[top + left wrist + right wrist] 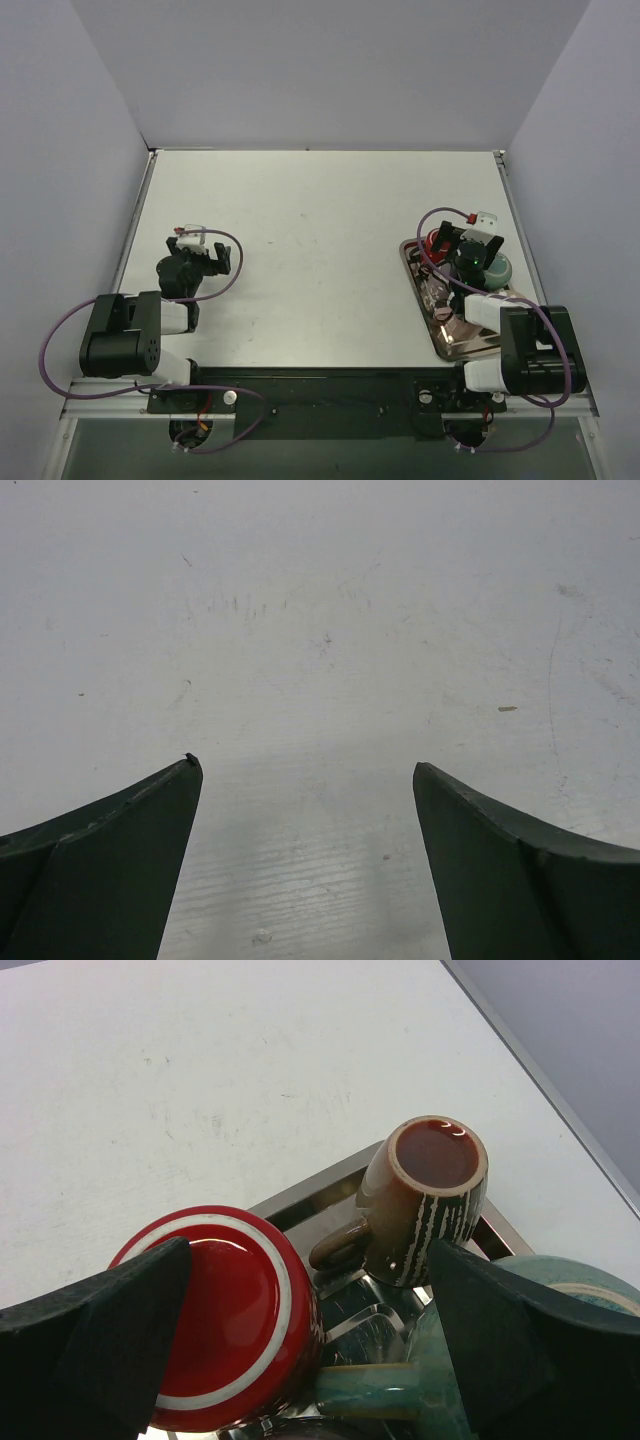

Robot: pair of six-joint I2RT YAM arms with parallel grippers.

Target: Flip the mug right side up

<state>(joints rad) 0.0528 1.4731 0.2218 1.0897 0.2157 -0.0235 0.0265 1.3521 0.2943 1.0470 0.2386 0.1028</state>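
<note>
A metal tray (305,1196) holds three mugs. A red mug (225,1320) with a white ring stands upside down at the left. A brown mug (425,1200) with white stripes stands upside down at the far end, its handle to the left. A teal mug (575,1285) lies at the right, its handle (375,1388) towards the red mug. My right gripper (310,1250) is open above them, one finger over the red mug and one over the teal mug, holding nothing. My left gripper (305,765) is open and empty over bare table.
In the top view the tray (472,342) sits at the table's right side, close to the right edge, with a clear glass (435,292) on it near the arm. The left gripper (200,250) hovers near the left edge. The white table (320,220) lies between them.
</note>
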